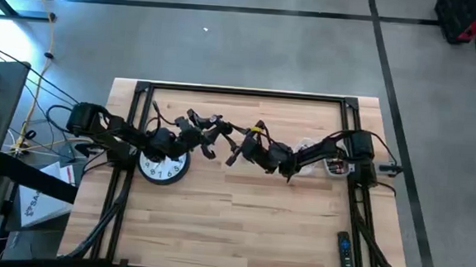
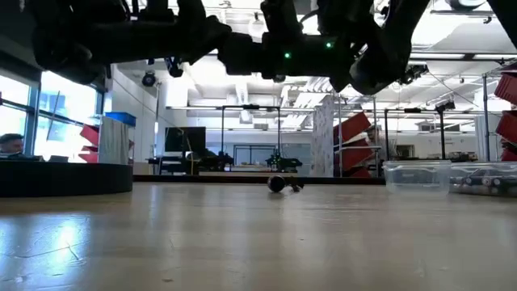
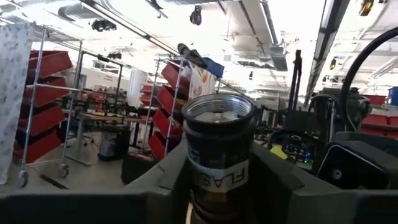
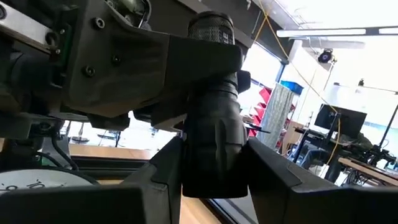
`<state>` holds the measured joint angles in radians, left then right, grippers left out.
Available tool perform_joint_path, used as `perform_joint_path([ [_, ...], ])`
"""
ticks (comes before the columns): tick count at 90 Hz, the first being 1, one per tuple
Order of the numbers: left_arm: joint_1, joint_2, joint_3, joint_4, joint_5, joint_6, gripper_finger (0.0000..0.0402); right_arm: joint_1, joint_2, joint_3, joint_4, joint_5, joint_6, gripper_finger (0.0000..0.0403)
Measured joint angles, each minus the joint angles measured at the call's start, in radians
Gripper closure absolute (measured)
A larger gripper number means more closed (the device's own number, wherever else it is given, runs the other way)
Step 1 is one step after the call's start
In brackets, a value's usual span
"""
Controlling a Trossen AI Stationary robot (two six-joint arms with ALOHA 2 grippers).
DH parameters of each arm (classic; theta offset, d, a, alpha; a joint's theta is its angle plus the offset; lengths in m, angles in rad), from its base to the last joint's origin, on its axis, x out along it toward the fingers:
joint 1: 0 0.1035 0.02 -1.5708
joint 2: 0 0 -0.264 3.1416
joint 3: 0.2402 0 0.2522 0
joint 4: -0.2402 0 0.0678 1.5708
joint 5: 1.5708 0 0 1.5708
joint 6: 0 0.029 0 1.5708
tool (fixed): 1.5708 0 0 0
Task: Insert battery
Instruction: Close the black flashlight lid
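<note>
Left tool (image 3: 214,186) pinches flashlight (image 3: 217,149) (open end up); right tool (image 4: 211,180) clamps the same flashlight's dark body, both raised above table (image 1: 242,208).

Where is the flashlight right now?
High view: the flashlight is held above mid-table between both grippers, left gripper and right gripper, beside the wall clock.

Black flashlight (image 3: 219,155) with dark letters on a white band, white clock (image 1: 163,167) with black numbers, light brown wood table (image 1: 241,225), black remote (image 1: 343,252)
</note>
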<state>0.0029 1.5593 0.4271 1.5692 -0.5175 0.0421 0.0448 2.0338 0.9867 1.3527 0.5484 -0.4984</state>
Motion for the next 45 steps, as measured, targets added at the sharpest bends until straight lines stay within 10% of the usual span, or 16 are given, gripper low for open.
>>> perform_joint_path([
  [45, 0.001, -0.001, -0.001, -0.055, -0.015, 0.056, 0.0306, 0.001, -0.001, 0.0, -0.071, 0.044, 0.077, 0.0275],
])
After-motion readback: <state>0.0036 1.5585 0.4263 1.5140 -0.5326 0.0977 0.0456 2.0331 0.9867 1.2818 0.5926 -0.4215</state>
